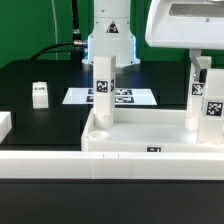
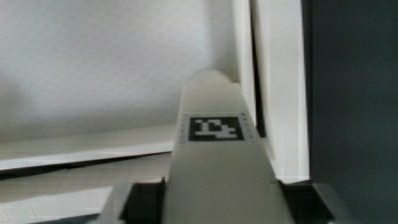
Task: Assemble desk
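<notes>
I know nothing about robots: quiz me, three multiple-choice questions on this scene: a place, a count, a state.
1. Where is the small loose white plastic leg? A in the tray; B on the black table; C stacked on another leg.
2. How many legs stand upright at the shallow white plastic tabletop tray? A none; B four; C three.
3. The jaws are: A closed on a leg; B open, empty; C gripping the tray.
Answers: B, it lies alone on black; C, the exterior view's left leg and two right legs; A, the wrist view shows a tagged leg between them.
</notes>
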Controlling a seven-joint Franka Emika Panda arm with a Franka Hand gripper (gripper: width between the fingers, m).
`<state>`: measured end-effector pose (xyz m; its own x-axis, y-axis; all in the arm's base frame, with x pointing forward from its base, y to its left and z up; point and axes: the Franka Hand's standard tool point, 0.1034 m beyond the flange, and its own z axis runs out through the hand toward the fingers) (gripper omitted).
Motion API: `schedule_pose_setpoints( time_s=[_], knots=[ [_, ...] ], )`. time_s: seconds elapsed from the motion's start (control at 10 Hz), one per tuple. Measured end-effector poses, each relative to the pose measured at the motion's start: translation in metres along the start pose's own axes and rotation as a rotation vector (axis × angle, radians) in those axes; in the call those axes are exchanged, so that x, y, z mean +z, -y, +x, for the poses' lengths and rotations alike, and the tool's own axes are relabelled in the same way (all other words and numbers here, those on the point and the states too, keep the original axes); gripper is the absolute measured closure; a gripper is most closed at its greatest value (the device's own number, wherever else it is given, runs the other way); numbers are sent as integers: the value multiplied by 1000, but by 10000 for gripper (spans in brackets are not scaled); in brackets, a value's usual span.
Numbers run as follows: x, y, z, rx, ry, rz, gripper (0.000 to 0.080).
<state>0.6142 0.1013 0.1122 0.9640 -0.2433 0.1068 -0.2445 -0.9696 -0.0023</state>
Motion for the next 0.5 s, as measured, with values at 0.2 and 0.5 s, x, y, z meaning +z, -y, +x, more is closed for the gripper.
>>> schedule_pose_setpoints(
  time_s=[0.2,0.5],
  knots=[
    [0,0,-3,280,-2,29,510],
    [0,5,-4,611,-19,66,509]
  ],
)
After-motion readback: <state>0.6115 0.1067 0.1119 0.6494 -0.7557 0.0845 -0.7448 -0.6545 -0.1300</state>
